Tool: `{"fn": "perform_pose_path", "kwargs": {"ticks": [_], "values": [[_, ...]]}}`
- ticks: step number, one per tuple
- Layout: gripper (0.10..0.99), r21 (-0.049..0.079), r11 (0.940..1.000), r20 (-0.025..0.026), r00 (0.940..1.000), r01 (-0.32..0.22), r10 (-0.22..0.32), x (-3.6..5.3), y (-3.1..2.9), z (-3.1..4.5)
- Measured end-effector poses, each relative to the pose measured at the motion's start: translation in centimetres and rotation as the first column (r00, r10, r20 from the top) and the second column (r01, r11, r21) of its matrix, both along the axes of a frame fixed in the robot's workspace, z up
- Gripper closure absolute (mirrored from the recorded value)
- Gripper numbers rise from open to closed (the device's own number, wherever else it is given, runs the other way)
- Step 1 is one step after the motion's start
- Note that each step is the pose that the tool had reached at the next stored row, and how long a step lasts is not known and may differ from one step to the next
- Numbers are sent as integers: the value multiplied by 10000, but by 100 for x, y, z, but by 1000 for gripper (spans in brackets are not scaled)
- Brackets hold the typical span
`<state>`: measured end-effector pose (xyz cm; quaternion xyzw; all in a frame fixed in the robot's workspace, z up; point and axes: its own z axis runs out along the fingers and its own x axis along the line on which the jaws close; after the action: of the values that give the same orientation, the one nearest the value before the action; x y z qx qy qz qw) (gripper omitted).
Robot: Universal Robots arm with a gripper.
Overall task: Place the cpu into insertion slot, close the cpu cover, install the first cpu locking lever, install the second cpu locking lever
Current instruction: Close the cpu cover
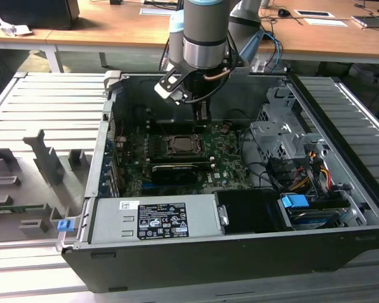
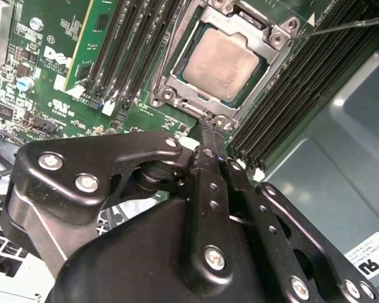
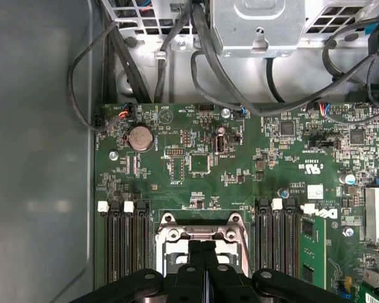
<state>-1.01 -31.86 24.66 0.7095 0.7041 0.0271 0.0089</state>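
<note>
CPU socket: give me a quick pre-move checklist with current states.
1. cpu seated in insertion slot: ok.
2. cpu cover lying flat around the cpu: ok.
3. Thin locking lever latched: no; it juts out over the memory slots.
4. End effector shut, tip at the cover's edge: ok.
5. Tip touching the cover: cannot tell.

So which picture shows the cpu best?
The second wrist view: the cpu is close and unblocked, its silver face showing. In the exterior view it is a tiny square below the arm. In the first wrist view the end effector blocks most of it.
</note>
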Motion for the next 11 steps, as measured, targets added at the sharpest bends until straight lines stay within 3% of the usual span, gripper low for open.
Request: {"fn": "perform_pose_path", "kwargs": {"ticks": [3, 6, 11], "values": [[980, 25, 10000, 0, 10000, -5, 5, -31, 0, -11], [980, 32, 10000, 0, 10000, -14, 14, -122, 0, -35], [980, 44, 9999, -14, 9999, -137, 137, -199, 0, -128]]}}
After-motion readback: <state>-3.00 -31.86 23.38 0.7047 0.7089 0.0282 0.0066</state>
